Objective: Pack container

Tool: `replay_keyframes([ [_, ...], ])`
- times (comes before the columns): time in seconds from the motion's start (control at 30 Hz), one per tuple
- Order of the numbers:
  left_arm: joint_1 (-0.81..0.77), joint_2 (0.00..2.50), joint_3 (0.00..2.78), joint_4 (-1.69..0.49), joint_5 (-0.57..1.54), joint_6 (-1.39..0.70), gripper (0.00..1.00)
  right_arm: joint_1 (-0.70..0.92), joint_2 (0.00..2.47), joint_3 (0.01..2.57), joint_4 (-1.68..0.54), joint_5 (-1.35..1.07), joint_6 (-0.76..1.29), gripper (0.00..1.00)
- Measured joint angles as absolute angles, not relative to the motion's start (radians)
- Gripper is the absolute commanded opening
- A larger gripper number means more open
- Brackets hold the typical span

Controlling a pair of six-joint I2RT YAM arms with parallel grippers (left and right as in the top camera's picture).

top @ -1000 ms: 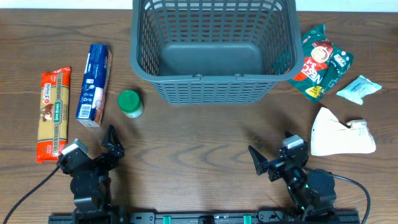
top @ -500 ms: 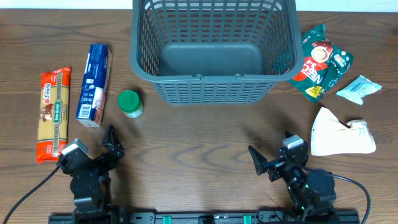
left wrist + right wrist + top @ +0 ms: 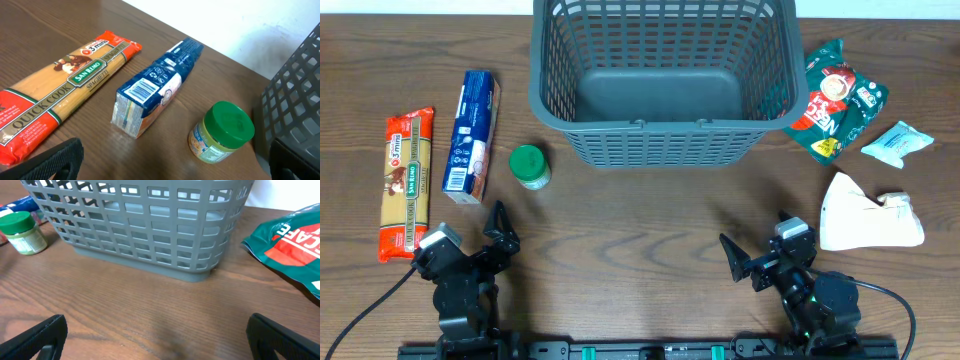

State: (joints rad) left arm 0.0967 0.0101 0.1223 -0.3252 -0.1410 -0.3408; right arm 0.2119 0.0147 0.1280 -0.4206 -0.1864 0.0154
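Observation:
The dark grey lattice container (image 3: 660, 125) stands at the back middle of the table, with nothing inside; its wall shows in the upper part of the right wrist view (image 3: 150, 230). My left gripper (image 3: 470, 238) is open and empty at the front left, well short of the green-lidded jar (image 3: 530, 166), the blue box (image 3: 471, 135) and the spaghetti pack (image 3: 407, 180). These also show in the left wrist view: jar (image 3: 222, 131), box (image 3: 152, 90), spaghetti (image 3: 60, 90). My right gripper (image 3: 757, 250) is open and empty at the front right.
A green and red coffee bag (image 3: 838, 98), a small light blue packet (image 3: 897, 142) and a white pouch (image 3: 865, 214) lie right of the container. The coffee bag shows in the right wrist view (image 3: 292, 240).

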Motion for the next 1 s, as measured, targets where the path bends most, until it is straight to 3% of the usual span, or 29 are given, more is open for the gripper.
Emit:
replay_keyframes([
  [0.23,0.097,0.01,0.122,-0.325,-0.141,-0.341,0.99,0.212,0.015,0.128,-0.376,-0.16,0.035,0.99],
  [0.43,0.097,0.01,0.122,-0.325,-0.141,-0.341,0.98,0.212,0.043,0.208,-0.487,-0.025,0.075,0.99],
  [0.63,0.097,0.01,0.122,-0.326,-0.141,-0.341,0.99,0.212,0.286,0.52,-0.541,0.169,0.06,0.99],
  [1.0,0.097,0.01,0.122,-0.326,-0.138,-0.341,0.98,0.165,1.022,1.382,-0.902,0.283,-0.043,0.99],
])
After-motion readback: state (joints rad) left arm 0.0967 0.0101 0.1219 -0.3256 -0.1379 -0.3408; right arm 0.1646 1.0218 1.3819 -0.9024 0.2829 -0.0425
